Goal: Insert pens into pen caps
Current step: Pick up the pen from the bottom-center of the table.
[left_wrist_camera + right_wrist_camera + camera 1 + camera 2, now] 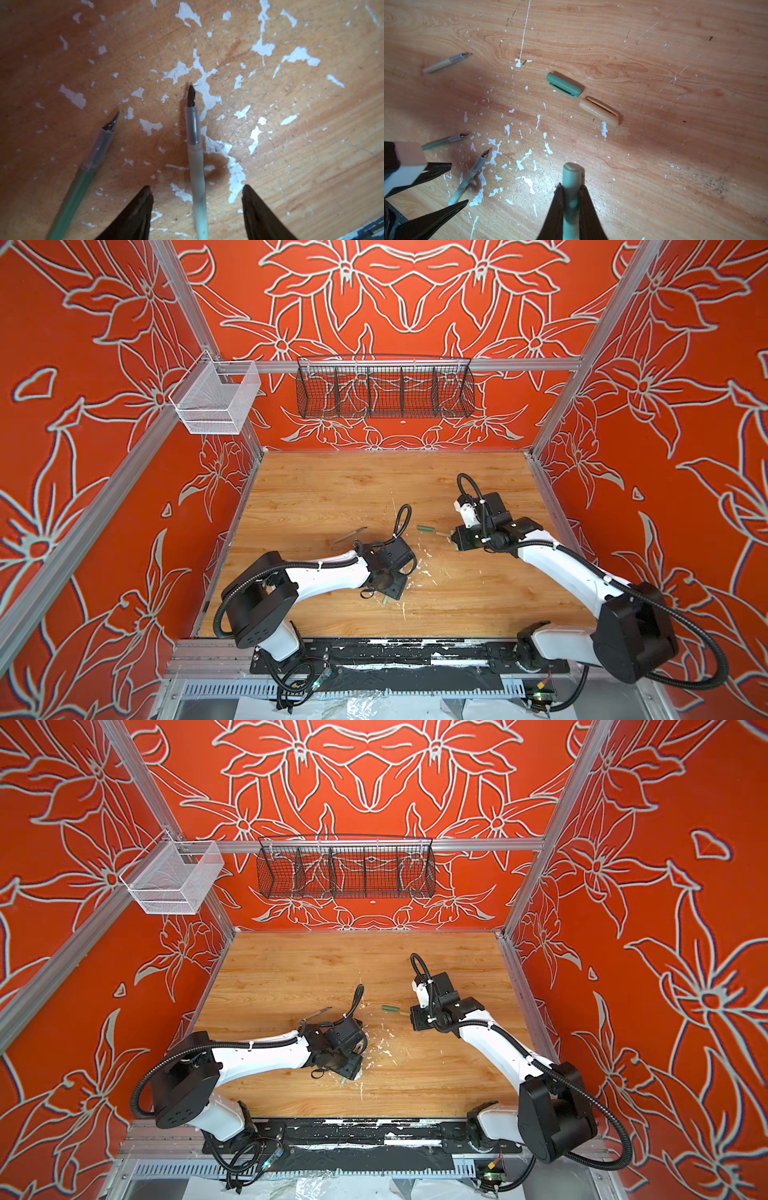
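Note:
A pale mint pen (197, 166) lies on the wooden table between the jaws of my left gripper (196, 187). That gripper is open, with a gap on each side of the pen. A dark green pen (83, 176) lies beside it. My right gripper (571, 185) is shut on a pale green pen cap (572, 172), held above the table. A darker green cap (563, 84) and a tan cap (599, 112) lie end to end beyond it, seen in both top views as the green cap (426, 529) and the tan cap (404, 1013). The tan pen (446, 62) lies apart at the left.
White paint flecks (419, 572) cover the table's middle. A black wire basket (384, 389) hangs on the back rail and a white mesh basket (216, 398) on the left rail. A black rail (374, 649) runs along the table's front edge. Both arms lean in close together.

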